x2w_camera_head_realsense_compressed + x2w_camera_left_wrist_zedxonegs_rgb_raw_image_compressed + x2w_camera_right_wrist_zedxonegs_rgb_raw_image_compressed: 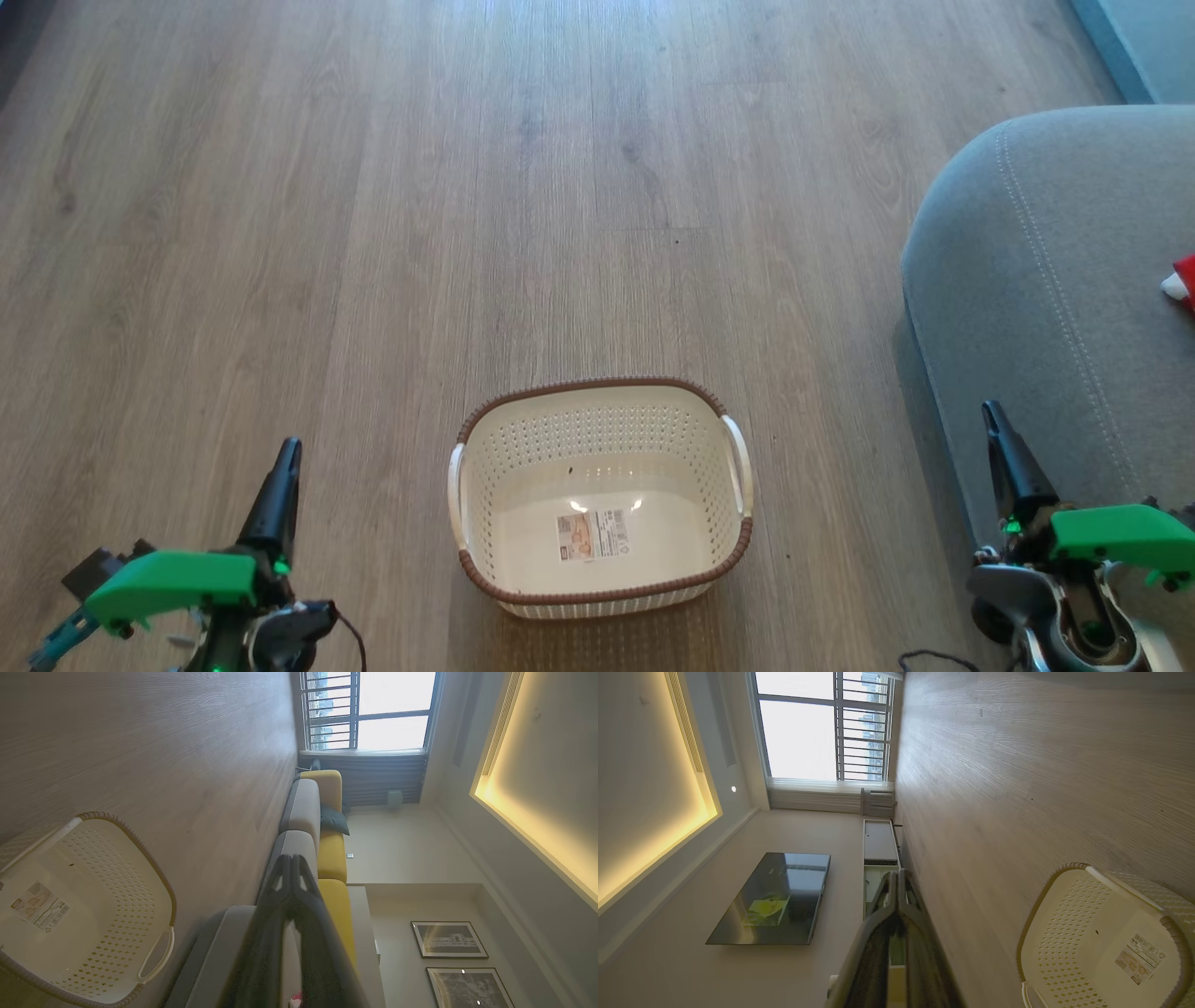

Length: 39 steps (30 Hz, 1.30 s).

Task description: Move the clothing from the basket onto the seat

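Lying on seat (1046, 280) — clothing (1187, 277); basket (597, 434) upright on floor (373, 233)

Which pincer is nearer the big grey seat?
The right pincer, right beside the seat; the left pincer sits beyond the basket, over wooden floor.

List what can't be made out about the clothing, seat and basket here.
- Clothing: head view, cut by the right edge; a red-and-white corner is visible, the rest unknown.
- Seat: head view, the same edge cuts it off.
- Sticker in the basket: print too small to read in any view.
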### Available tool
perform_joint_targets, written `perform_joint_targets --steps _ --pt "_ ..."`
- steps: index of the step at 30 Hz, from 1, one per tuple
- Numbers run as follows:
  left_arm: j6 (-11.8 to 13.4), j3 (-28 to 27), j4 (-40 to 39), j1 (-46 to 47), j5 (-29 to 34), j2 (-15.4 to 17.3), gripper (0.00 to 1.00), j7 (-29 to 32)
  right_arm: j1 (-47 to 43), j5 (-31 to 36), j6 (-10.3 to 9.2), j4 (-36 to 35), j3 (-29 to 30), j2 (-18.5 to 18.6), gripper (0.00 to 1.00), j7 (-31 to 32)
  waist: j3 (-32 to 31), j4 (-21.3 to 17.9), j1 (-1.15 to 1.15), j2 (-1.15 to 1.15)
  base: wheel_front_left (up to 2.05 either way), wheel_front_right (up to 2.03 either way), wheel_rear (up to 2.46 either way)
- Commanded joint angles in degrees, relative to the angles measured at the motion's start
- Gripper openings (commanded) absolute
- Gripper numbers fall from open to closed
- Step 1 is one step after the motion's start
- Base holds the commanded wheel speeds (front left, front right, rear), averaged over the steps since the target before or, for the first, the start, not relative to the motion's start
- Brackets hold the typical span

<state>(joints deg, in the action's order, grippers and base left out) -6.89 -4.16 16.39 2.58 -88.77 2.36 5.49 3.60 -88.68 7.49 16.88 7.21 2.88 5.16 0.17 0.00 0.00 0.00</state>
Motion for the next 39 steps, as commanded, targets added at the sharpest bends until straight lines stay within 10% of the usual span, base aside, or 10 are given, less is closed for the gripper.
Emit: perform_joint_targets --steps 1,39 --pt "-0.47 -2.22 -2.16 3.43 -1.58 0.51 0.00 0.55 2.58 -1.67 0.00 -2.52 -0.82 0.02 0.00 0.89 0.00 0.00 0.00 0.00 0.00 0.00 0.00" --pt "-0.59 -2.36 -2.33 3.62 -3.40 0.52 0.00 1.00 2.58 -3.48 0.00 -2.86 -0.69 -0.01 0.00 1.33 0.01 0.00 0.00 0.00 0.00 0.00 0.00"
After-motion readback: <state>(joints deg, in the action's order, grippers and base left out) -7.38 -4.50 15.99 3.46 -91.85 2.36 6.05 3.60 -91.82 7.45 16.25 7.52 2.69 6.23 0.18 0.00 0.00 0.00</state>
